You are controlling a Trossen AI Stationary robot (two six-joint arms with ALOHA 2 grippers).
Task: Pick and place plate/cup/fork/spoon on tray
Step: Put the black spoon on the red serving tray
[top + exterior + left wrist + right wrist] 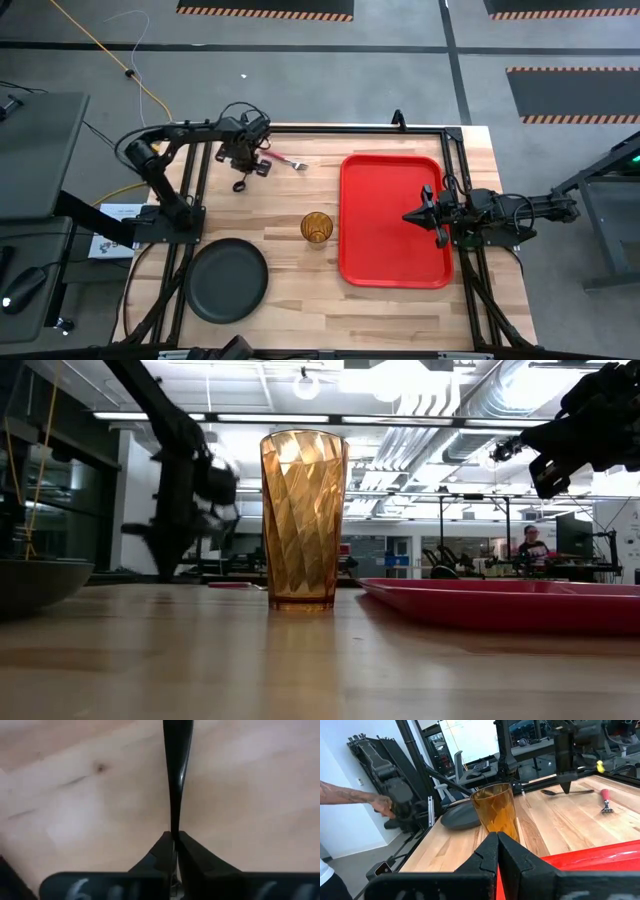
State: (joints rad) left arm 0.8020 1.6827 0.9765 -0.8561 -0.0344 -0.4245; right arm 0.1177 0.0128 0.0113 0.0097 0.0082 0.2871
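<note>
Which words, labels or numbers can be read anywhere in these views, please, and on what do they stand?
None can be read.
Sheet on the floor beside the left arm's base: it carries print, too small to read.
Left end effector housing: pale marks along its edge, too blurred to read.
The cup, tray and plate show no lettering.

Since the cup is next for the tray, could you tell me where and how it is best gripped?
Grip the cup around its side wall, near the upper half, coming in level from the side. It stands upright on the table, open end up. It widens slightly toward the rim, so fingers closing there are less likely to slide off. The right gripper, hovering over the red tray, looks nearest.
</note>
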